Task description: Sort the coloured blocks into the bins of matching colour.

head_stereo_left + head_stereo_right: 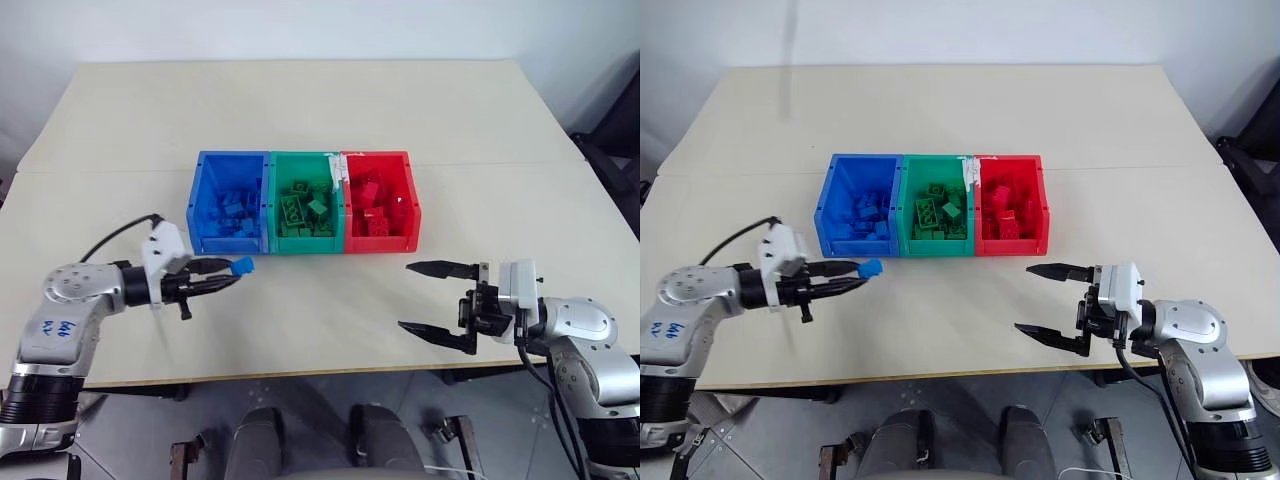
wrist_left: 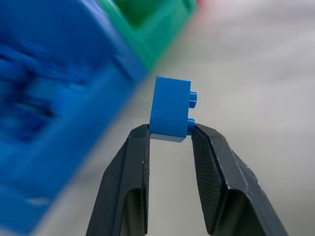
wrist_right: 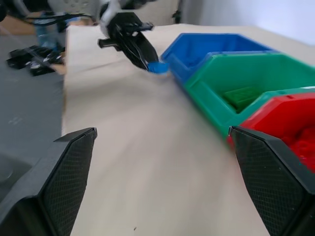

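The left gripper [image 1: 232, 274] pinches a small blue block [image 2: 171, 109] just in front of the blue bin [image 1: 229, 203]. The block looks light, hard and smooth, so squeezing its flat sides works best. The right gripper [image 1: 428, 298] is wide open, empty.

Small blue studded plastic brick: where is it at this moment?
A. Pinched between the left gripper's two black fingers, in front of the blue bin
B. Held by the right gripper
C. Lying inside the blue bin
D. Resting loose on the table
A: the small blue studded plastic brick sits clamped at the left gripper tips, short of the blue plastic bin.
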Available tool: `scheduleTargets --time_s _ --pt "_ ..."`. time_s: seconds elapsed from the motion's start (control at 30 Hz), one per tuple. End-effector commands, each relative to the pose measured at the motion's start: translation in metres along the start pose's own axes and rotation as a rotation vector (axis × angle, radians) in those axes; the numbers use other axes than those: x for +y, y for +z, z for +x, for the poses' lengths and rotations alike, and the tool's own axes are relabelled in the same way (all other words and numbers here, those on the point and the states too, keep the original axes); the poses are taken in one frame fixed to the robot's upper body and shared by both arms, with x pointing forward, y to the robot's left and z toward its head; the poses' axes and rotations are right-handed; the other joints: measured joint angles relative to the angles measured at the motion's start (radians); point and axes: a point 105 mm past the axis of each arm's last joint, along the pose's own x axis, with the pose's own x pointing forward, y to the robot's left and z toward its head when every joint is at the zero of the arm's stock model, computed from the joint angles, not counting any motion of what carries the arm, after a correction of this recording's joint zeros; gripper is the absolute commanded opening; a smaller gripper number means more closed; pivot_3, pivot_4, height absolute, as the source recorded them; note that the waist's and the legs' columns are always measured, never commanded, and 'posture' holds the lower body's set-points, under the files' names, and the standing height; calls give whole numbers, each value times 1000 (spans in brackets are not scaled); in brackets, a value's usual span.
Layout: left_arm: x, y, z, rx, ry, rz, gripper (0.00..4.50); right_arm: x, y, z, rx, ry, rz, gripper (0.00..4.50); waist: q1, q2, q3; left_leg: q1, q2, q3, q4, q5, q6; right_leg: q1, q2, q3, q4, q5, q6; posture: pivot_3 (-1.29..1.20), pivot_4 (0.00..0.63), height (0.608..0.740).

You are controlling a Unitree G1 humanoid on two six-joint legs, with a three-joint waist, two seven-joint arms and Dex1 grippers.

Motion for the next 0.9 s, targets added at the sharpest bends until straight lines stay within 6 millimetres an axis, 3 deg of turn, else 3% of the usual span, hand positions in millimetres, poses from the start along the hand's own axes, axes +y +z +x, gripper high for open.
scheduleTargets --time_s 0.03,0.2,0.33,0.47,0.63,0.77,0.9 --pt "17 37 -4 -181 67 11 905 -7 21 6 -104 -92 -42 4500 2 0 0 0 0 0 0 0 0 0 0 0 0 0 0 0 150 740" --pt "45 63 19 -219 202 16 905 -23 32 9 -162 -238 -44 4500 13 0 0 -1 -1 -1 3 0 0 2 0 0 0 1 1 0 150 740" --pt "61 60 37 -139 286 24 905 -26 35 12 -169 -272 -41 4500 14 0 0 -1 -1 -1 2 0 0 2 0 0 0 1 2 0 150 740" --pt "71 57 40 -92 329 27 905 -24 37 16 -169 -275 -46 4500 5 0 0 -1 -1 0 1 0 0 0 0 0 0 1 2 0 150 740" --pt "71 62 37 -105 318 44 2520 -22 40 18 -185 -266 -51 4500 4 0 0 -1 -1 0 0 0 0 0 0 0 -1 1 2 0 150 740" --pt "61 65 11 -160 240 103 3847 -17 34 16 -139 -165 -64 4500 -2 0 0 -1 0 0 0 0 0 0 0 0 -1 1 2 0 150 740" --pt "53 54 -14 -162 223 135 3847 -19 30 12 -114 -119 -63 4500 -2 0 0 0 0 1 -1 0 0 0 0 0 -1 1 2 0 150 740"
